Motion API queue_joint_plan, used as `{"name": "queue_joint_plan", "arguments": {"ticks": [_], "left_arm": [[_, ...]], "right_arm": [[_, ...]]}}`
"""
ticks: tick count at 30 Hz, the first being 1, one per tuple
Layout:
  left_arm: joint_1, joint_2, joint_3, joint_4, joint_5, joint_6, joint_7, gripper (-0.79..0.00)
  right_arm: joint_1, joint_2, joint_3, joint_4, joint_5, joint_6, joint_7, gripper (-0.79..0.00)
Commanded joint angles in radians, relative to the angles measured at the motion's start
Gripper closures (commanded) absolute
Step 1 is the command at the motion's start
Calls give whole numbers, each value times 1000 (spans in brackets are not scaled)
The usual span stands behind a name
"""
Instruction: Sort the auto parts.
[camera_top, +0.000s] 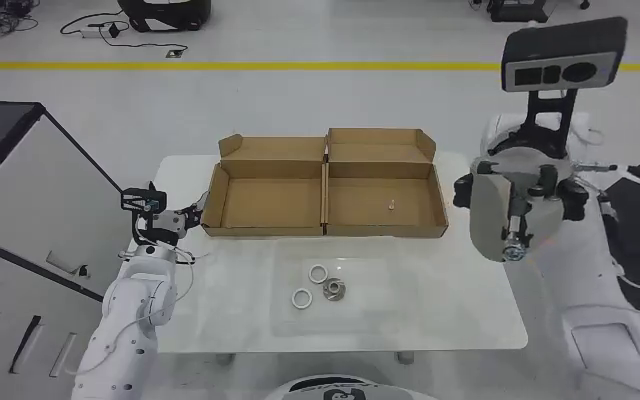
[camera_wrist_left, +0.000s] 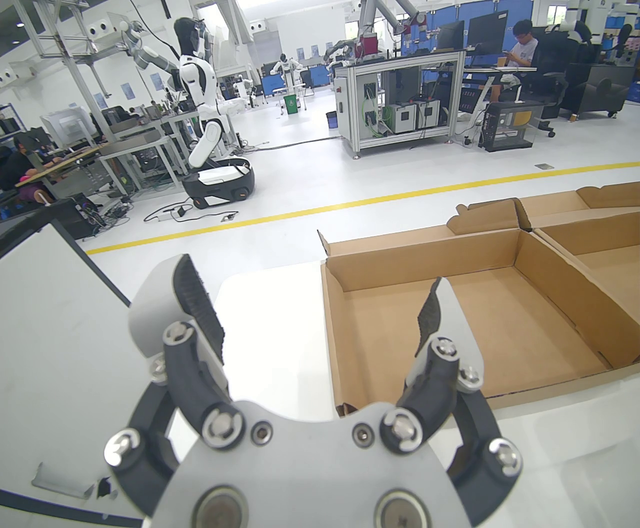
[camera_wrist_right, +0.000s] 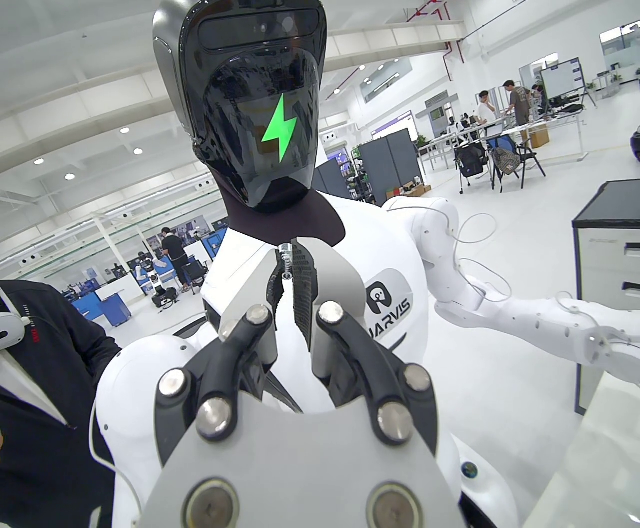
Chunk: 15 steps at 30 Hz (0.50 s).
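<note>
Table (camera_top: 440, 300): white top, carrying two boxes at the back and loose parts at the front.
Left box (camera_top: 270, 205): open brown cardboard, lid flap folded back, floor bare; seen from the left wrist (camera_wrist_left: 500, 320) as the nearer of the pair.
Right box (camera_top: 360, 200): same make, set wall to wall with the left box; its corner also shows from the left wrist (camera_wrist_left: 600, 250).
Small pale part (camera_top: 392, 207): one piece lying on the right box's floor, right of centre (too small to name more closely).
White rings (camera_top: 317, 272): two, flat on the table in front of the boxes, near each other but apart; the second ring (camera_top: 301, 298) lies closer to the robot.
Flanged metal part (camera_top: 332, 289): grey, round, just beside both rings, on their right.
Left gripper (camera_top: 192, 215) (camera_wrist_left: 310, 272): at the table's left edge, just beside the left box's outer wall; fingers spread wide, nothing between them.
Right gripper (camera_top: 514, 248) (camera_wrist_right: 289, 250): raised off the table's right side, level with the right box's end, pointing back toward the robot; fingers pinched together on a small piece.
Threaded metal piece (camera_wrist_right: 286, 261): short, silver, ridged along its length, clamped at the very tips of the right gripper.
</note>
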Motion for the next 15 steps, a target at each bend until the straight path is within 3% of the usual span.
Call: {"name": "queue_joint_plan", "arguments": {"ticks": [1,8,15], "left_arm": [[0,0,0,0,0,0,0,-785],[0,0,0,0,0,0,0,-785],[0,0,0,0,0,0,0,-785]], "right_arm": [[0,0,0,0,0,0,0,0],[-17,-2,2,-22,-3,2,-40,0],[-64,-24,-5,-57,141,-38,-62,0]]}}
